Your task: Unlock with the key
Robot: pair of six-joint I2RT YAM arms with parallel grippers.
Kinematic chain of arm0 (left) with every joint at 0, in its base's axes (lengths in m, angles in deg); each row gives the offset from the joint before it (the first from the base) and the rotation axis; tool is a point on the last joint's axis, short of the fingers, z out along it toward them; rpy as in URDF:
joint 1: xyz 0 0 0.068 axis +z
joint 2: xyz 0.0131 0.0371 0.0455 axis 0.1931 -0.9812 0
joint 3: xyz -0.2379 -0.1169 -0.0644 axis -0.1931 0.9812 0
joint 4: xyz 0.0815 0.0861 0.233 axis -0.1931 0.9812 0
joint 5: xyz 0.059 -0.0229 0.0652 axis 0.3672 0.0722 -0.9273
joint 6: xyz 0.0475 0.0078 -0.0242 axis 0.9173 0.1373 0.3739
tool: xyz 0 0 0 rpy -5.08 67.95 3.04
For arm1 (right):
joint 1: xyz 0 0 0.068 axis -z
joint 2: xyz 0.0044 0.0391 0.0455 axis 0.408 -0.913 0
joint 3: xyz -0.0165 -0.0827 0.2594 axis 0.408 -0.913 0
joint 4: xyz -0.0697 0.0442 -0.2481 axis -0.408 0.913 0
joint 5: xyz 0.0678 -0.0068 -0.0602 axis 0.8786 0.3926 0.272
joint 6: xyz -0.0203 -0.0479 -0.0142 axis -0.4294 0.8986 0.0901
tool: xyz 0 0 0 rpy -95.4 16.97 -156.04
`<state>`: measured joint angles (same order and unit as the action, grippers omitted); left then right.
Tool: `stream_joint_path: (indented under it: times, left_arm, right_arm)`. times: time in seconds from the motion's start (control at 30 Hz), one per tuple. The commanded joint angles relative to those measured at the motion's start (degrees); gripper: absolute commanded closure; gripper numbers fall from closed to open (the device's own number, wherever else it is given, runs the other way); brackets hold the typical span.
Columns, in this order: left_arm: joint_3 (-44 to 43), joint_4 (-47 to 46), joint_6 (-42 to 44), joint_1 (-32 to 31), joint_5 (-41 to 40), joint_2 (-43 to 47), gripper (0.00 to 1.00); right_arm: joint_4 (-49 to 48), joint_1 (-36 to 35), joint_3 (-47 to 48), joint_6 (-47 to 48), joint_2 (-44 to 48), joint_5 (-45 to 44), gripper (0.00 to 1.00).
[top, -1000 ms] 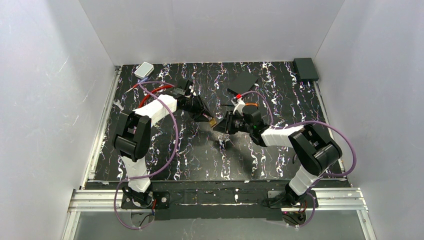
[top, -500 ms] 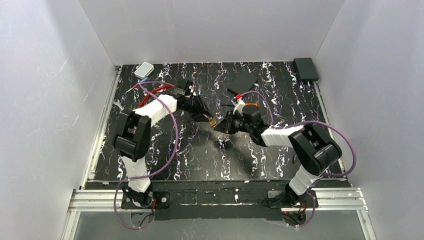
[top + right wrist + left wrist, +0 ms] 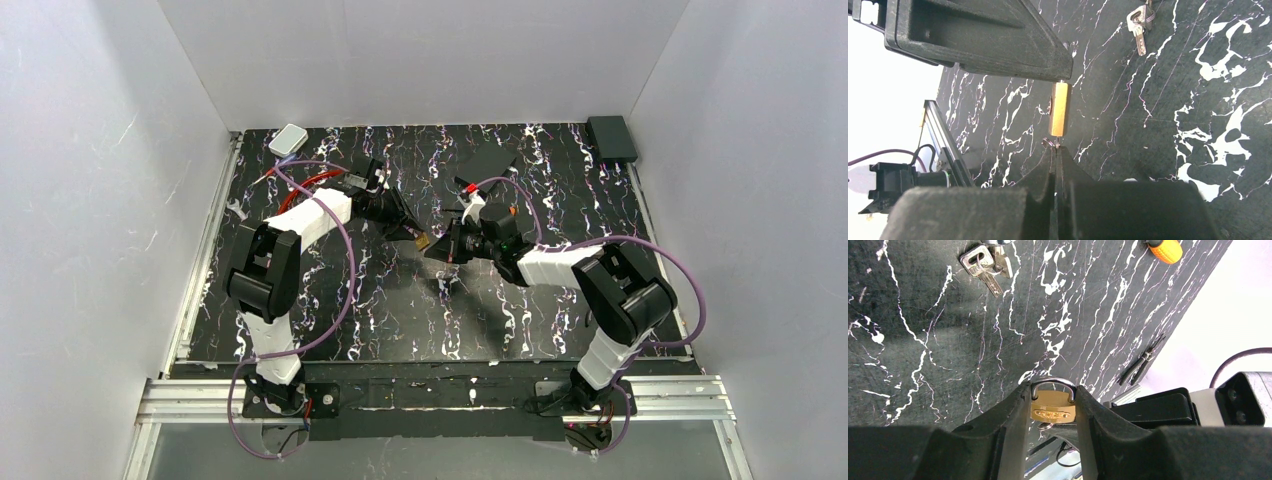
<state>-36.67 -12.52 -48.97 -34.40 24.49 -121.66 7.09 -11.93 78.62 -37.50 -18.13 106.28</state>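
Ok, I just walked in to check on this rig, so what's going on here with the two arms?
The left gripper holds a small brass padlock up off the table, with the shackle closed. The right gripper is shut, its tips right at the padlock's underside. A tiny silvery piece with a ring shows there, most likely the key; whether it is gripped cannot be told. A bunch of keys lies loose on the table. The padlock is not yet open.
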Motion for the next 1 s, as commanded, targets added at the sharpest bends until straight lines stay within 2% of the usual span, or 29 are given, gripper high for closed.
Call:
stream_joint_path:
  times: [0.0,0.97]
  left_arm:
    - [-0.3,1.0,0.5,-0.6,3.4,2.8,1.00]
    - [3.9,-10.0,-1.7,-0.5,6.1,7.9,1.00]
  right_arm:
    - [-3.5,0.3,2.9,0.8,-0.5,-0.7,0.99]
    - [-35.6,6.1,-2.6,-23.0,-8.7,8.0,0.99]
